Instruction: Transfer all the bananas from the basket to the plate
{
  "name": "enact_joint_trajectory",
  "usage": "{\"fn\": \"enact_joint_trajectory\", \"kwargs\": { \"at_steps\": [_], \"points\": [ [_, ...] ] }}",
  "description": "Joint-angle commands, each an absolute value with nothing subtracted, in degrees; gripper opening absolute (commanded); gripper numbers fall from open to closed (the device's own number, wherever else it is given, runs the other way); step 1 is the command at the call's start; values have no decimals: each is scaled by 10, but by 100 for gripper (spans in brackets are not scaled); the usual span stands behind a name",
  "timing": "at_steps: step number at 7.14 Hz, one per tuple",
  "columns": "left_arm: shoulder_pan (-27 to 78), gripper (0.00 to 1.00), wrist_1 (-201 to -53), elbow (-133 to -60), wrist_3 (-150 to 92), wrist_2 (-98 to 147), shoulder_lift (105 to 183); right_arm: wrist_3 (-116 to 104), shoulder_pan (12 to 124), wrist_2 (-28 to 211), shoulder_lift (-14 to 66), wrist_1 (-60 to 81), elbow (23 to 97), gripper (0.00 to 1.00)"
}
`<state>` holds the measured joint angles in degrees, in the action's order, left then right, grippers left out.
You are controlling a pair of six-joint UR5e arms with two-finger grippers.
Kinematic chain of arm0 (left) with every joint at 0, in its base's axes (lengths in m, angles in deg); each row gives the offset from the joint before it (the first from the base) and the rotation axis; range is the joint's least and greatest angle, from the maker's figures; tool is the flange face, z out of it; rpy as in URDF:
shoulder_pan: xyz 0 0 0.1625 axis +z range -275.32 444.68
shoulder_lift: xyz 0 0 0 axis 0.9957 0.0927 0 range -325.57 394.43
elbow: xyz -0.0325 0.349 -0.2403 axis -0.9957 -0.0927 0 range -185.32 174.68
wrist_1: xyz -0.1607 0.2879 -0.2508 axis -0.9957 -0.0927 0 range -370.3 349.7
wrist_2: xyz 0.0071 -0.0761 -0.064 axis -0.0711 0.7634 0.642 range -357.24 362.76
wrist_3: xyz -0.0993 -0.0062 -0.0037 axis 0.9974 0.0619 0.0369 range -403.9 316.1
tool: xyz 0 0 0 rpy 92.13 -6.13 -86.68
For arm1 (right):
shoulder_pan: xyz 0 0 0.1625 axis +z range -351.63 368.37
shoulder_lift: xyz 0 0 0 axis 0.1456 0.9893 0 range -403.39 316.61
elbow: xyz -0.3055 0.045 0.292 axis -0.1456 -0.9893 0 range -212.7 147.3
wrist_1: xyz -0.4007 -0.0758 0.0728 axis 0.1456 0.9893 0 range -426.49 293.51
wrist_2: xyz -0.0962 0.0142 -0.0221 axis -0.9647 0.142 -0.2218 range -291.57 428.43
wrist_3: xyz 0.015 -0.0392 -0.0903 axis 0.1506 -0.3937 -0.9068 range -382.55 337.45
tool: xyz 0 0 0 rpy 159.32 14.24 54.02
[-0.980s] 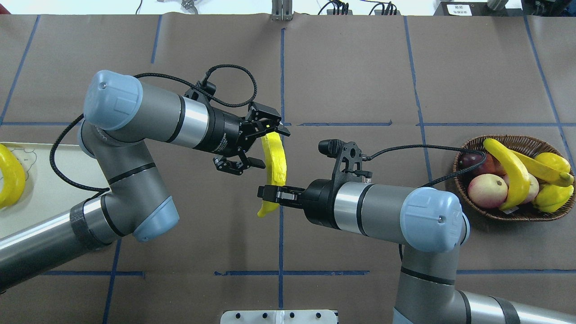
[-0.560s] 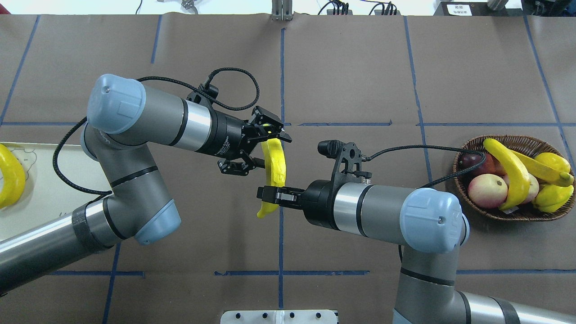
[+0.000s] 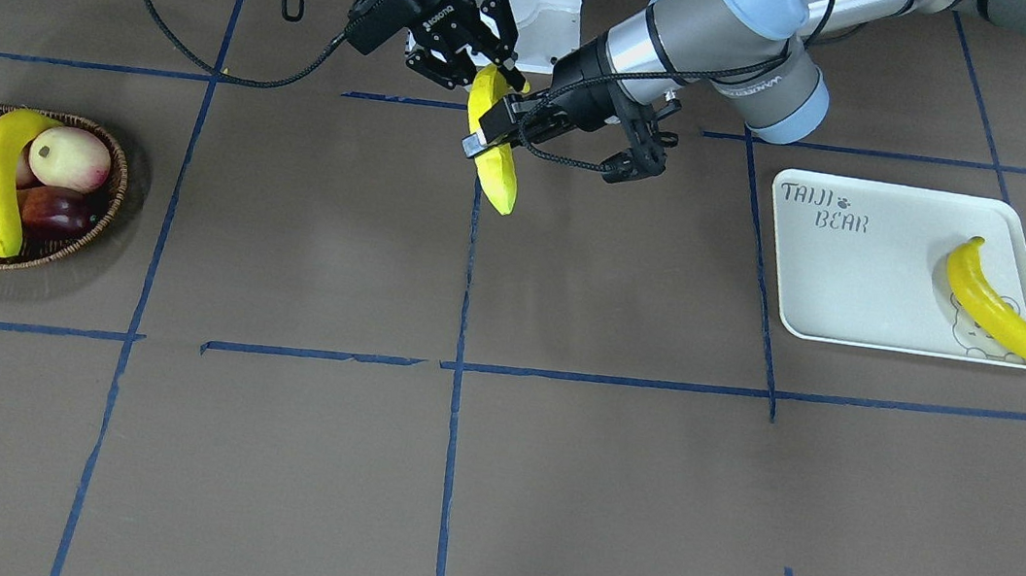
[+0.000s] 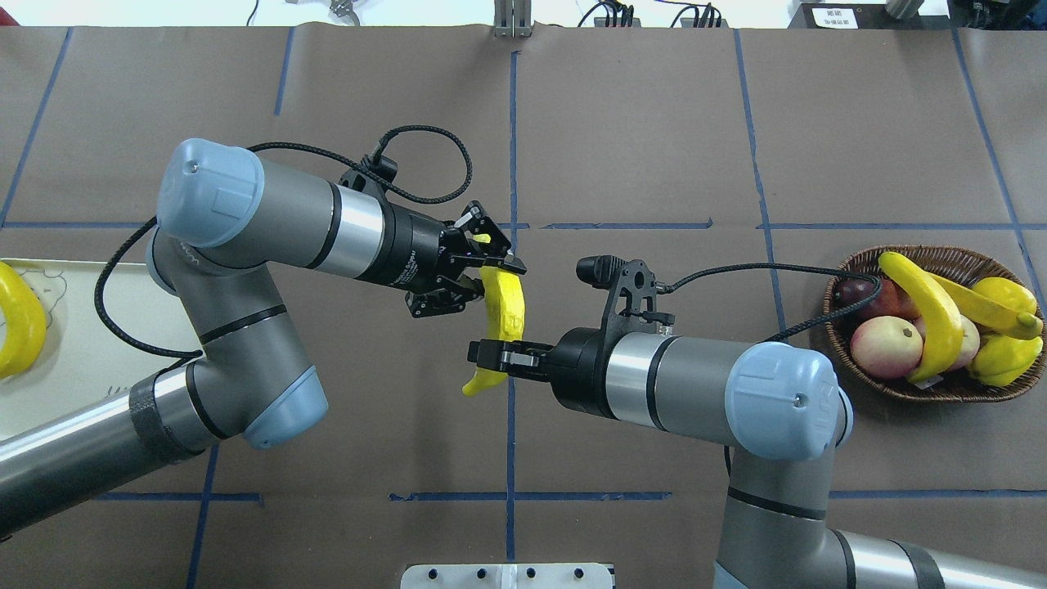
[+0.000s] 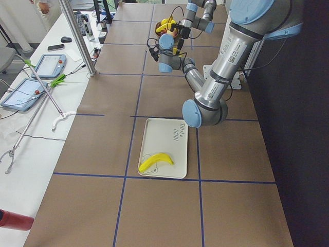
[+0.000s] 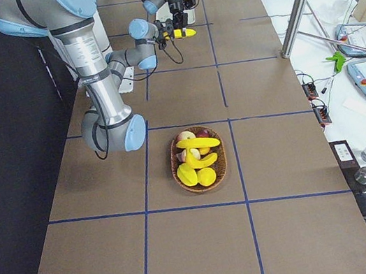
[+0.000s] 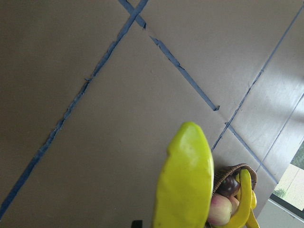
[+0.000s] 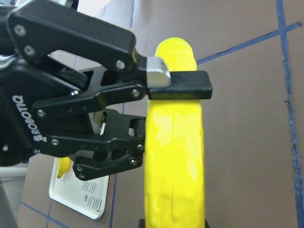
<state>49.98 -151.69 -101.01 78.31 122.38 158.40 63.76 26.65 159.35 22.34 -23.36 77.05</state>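
A yellow banana (image 4: 505,307) hangs in mid-air over the table's middle, held by both grippers. My right gripper (image 4: 489,353) is shut on its near end. My left gripper (image 4: 487,280) has its fingers closed on the far end; one pad (image 8: 180,80) lies across the banana (image 8: 173,156). The wicker basket (image 4: 834,327) at the far right holds two more bananas (image 4: 928,315) (image 4: 981,307). The white plate (image 3: 866,282) at the far left of the robot carries one banana (image 3: 996,303).
The basket also holds apples (image 4: 883,343), a dark red fruit (image 4: 859,290) and stubby yellow fruit (image 4: 1002,360). Brown paper with blue tape lines covers the table. A white mount (image 4: 507,577) sits at the near edge. A side table with tablets (image 5: 46,64) runs along the far side.
My left gripper has moved in and closed its fingers from wide open onto the banana's far end. The banana has tilted slightly. The right arm has stayed put.
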Motion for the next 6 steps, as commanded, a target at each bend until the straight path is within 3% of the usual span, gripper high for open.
{"fn": "enact_joint_trajectory", "kwargs": {
  "at_steps": [1,6],
  "points": [
    [499,0,-1517,-1010,780,1224,1583,638,268,1596,223,-231,773,100],
    [479,0,-1516,-1010,767,1225,1550,638,338,1707,252,-229,795,100]
  ]
}}
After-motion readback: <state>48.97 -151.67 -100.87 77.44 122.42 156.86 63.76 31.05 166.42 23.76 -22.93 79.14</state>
